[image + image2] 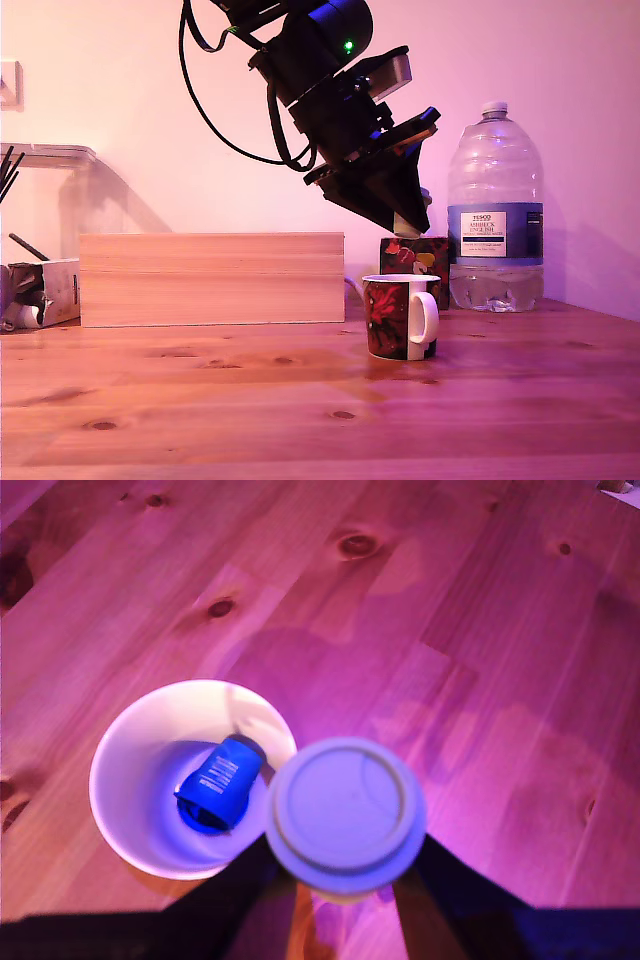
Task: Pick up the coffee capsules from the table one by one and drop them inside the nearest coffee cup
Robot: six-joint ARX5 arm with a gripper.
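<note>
Exterior view: your table (200, 410) is reddish-brown pine with dark knots, under pink-purple light, plain wall behind. A pale wooden box (212, 279) sits at the back, well off toward the exterior view's left of your gripper (405, 222). A water bottle (494, 210) stands past the gripper on the exterior view's right, and a dark floral tissue box (415, 258) is right behind and below it. The arm tilts down, and the coffee cup (400, 317) stands on the table just below the fingertips. You can see something pale at the tips; the grip itself isn't clear here.

Wrist view: your gripper (345, 875) is clamped on a pale coffee capsule (345, 815), a dark finger (455, 905) on each side, flat round face toward the camera. The cup (130, 740) is below and to the left, its white rim partly covered by the capsule. A blue capsule (220, 782) lies inside the cup. Bare table grain fills the rest.
</note>
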